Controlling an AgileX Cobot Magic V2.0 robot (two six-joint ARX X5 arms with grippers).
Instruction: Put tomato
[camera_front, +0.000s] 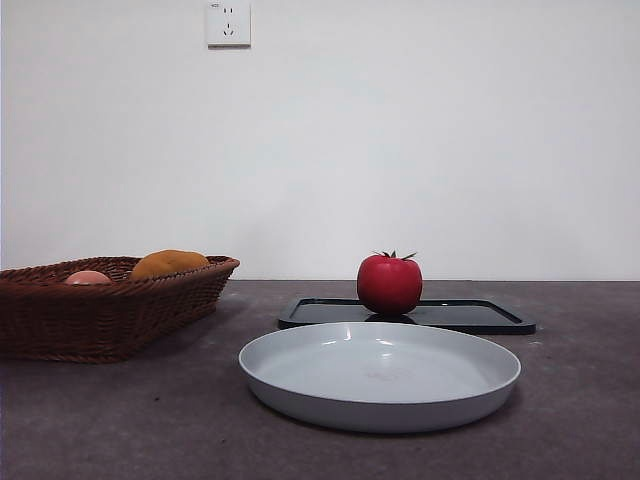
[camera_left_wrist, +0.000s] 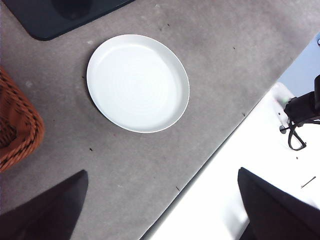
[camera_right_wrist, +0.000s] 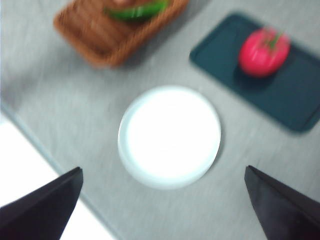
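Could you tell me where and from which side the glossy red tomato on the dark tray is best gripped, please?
Probably across the round middle of the glossy red tomato, from above, jaws straddling its green stem; it stands upright and alone on the flat dark tray.

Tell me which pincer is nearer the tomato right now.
Right, as a judgement. Its wrist view shows the tomato on the black tray, beyond the white plate. The left wrist view misses the tomato. Both pincers hover high, open.
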